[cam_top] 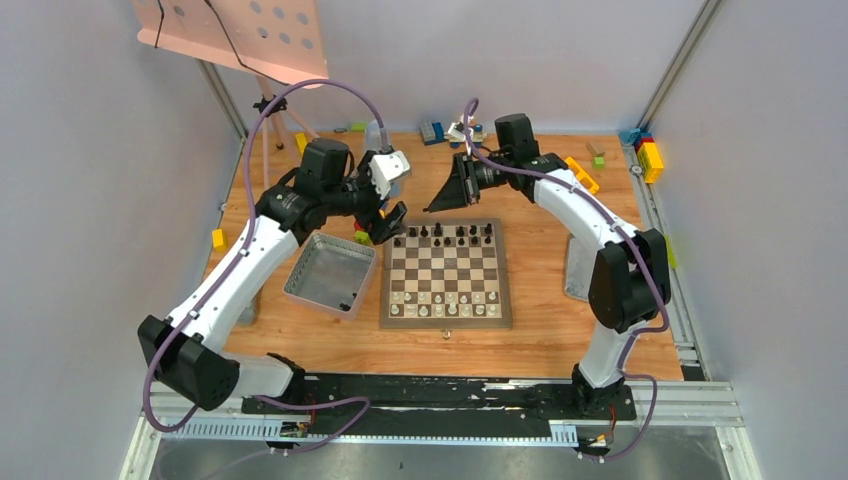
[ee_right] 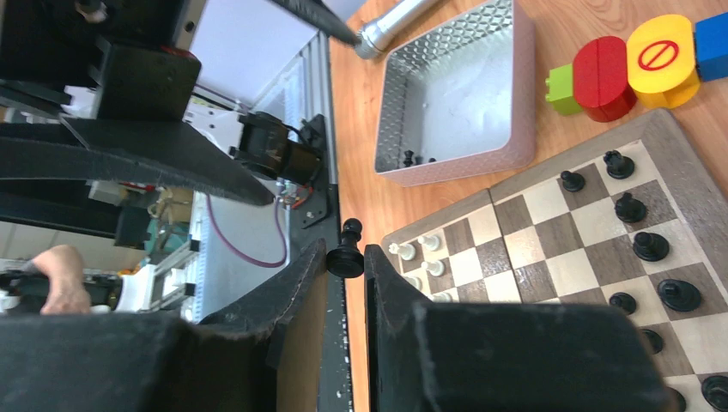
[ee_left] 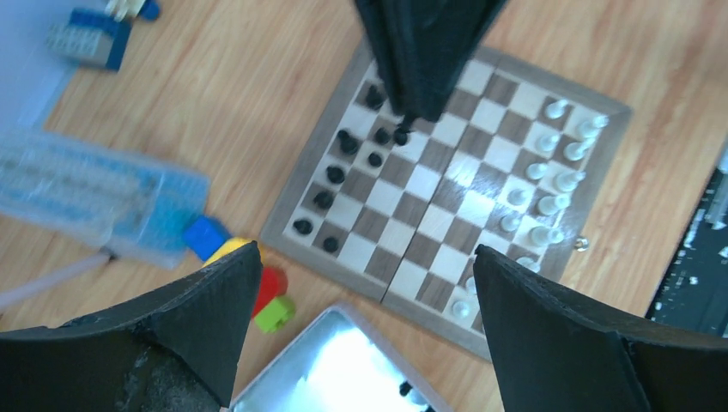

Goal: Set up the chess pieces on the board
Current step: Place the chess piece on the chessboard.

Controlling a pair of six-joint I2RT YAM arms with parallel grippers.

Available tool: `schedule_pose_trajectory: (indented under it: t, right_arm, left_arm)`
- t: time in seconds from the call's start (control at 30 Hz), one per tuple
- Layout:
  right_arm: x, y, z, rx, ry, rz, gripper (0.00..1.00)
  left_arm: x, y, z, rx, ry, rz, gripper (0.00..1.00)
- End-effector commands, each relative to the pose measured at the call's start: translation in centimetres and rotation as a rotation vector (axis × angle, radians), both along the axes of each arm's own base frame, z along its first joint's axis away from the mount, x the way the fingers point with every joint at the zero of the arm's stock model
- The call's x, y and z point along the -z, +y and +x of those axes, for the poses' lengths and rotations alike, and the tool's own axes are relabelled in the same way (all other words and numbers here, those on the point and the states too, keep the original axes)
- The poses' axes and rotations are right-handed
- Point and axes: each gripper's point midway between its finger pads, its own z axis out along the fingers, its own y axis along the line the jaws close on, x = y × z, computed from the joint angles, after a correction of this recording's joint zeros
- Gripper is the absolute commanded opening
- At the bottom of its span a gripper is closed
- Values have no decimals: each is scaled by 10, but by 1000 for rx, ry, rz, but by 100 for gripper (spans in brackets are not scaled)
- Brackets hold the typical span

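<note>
Black piece (ee_right: 348, 249) is pinched in the closed right claw (ee_right: 346, 256), above the board's (cam_top: 446, 270) 12 o'clock rows; the left claw (ee_left: 365, 251) is spread wide at 10 o'clock.

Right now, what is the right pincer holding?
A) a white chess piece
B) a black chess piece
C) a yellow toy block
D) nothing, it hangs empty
B: the right wrist view shows a black chess piece pinched between the tips of the right pincer.
</note>
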Motion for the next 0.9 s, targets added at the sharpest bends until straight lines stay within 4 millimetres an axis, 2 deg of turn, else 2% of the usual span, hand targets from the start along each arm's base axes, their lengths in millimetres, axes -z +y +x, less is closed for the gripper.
schedule_pose_trajectory:
  t: [0.0,0.23,0.63,0.87]
  right_arm:
    - [-46,-4,-6,-72,-16,122,0]
    - [-46,-4,-10,-123,64,158,0]
    - [-35,-4,-11,-159,128,175,0]
    - [-36,-4,-11,-159,143,175,0]
  left_arm:
    - [-32,-35,-12,231,-73,-143,99]
    - [-25,-52,-1,326,-116,-172,89]
    - [-29,-58,8,350,-186,-185,58]
    - [-29,-60,4,364,-180,-200,53]
